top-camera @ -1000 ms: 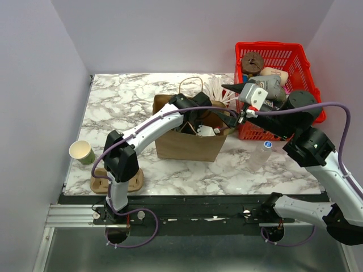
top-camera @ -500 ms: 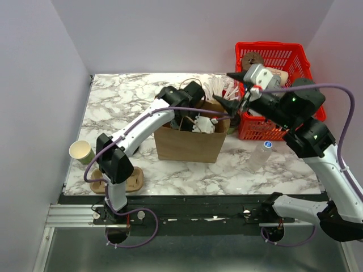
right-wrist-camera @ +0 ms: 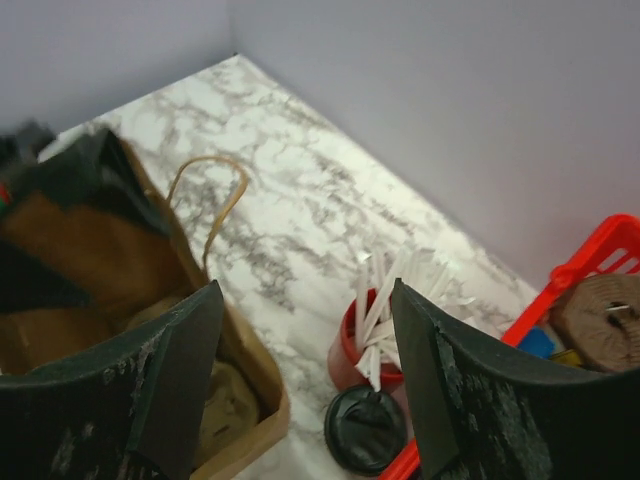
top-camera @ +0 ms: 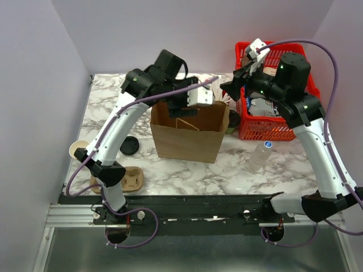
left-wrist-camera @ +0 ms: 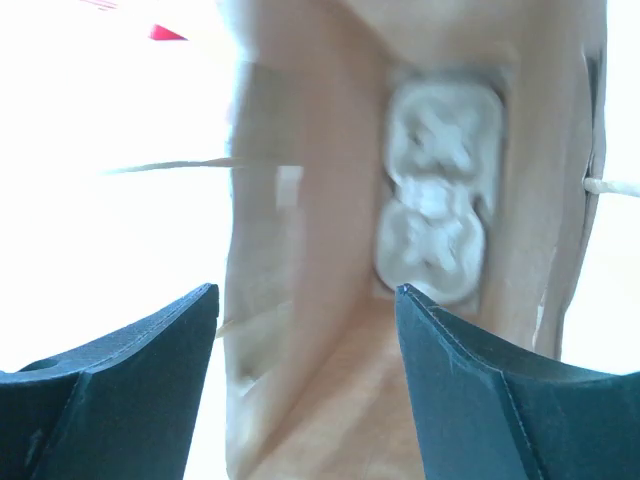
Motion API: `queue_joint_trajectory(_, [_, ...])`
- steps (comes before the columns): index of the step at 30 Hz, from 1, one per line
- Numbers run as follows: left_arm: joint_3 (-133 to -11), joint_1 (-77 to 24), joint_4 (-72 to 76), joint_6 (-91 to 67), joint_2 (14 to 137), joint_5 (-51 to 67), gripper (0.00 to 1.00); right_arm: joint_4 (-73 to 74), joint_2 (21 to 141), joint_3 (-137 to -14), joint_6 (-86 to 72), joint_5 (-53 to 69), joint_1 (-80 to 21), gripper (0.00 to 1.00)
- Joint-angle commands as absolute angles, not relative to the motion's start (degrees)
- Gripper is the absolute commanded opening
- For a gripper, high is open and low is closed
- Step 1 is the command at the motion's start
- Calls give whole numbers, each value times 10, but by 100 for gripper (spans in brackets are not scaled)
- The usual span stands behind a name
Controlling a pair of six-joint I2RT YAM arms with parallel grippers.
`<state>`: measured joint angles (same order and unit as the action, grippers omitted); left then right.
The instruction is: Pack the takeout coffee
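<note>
The takeout coffee (right-wrist-camera: 365, 430), an olive-green cup with a black lid, stands between the brown paper bag (top-camera: 190, 139) and the red basket (top-camera: 266, 127); the top view shows only a sliver of the cup (top-camera: 232, 122). My right gripper (right-wrist-camera: 305, 290) hangs open and empty high above it, over the back right of the bag (right-wrist-camera: 250, 400). My left gripper (left-wrist-camera: 305, 292) is open and empty above the bag's mouth (left-wrist-camera: 330, 380), looking down at a cardboard cup carrier (left-wrist-camera: 440, 190) inside. In the top view both the left gripper (top-camera: 186, 107) and the right gripper (top-camera: 231, 89) are raised.
A red cup of white sticks (right-wrist-camera: 378, 335) stands right behind the coffee. On the table lie a loose black lid (top-camera: 129, 145), a cream cup (top-camera: 75, 149), a cardboard cup carrier (top-camera: 127, 180) and a clear bottle (top-camera: 260, 154). The basket (right-wrist-camera: 590, 265) holds several items.
The left gripper has opened and risen out of the bag to above its mouth. The right arm has moved across and slightly down towards the basket.
</note>
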<state>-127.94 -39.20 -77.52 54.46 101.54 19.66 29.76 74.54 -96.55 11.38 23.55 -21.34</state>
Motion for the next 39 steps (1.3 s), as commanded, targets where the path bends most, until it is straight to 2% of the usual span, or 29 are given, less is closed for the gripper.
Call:
queue_joint_trajectory(1, [-1392,-345,-865,452,1005,276,79,388,760,-961,122,320,-212,76])
queue_joint_trajectory(5, [-1377,-289,-802,397,958,290,80,391,773,-935,160,365,-211,79])
queue_joint_trajectory(8, [-1299,-251,-708,334,912,275,84,412,804,-946,207,419,-212,79])
queue_joint_trajectory(11, [-1238,-201,-634,206,892,245,85,417,841,-956,224,455,-214,79])
queue_joint_trajectory(13, [-1207,-169,-607,127,886,243,85,424,860,-975,241,462,-220,79])
queue_joint_trajectory(17, [-1148,-151,-565,83,861,236,85,453,921,-1012,283,460,-243,76])
queue_joint_trajectory(18, [-1137,-149,-545,78,848,234,85,454,931,-1019,285,458,-246,74])
queue_joint_trajectory(21, [-1105,-142,-518,69,829,232,85,468,947,-1050,299,460,-258,52])
queue_joint_trajectory(22, [-1096,-141,-513,69,824,231,85,470,946,-1054,309,458,-262,37])
queue_joint_trajectory(25, [-1072,-136,-498,71,809,217,85,484,917,-1045,357,447,-286,14])
queue_joint_trajectory(31, [-1002,-132,-461,76,780,203,85,438,798,-910,419,392,-367,1])
queue_joint_trajectory(39, [-938,-111,-422,62,756,218,85,358,685,-781,467,320,-464,1])
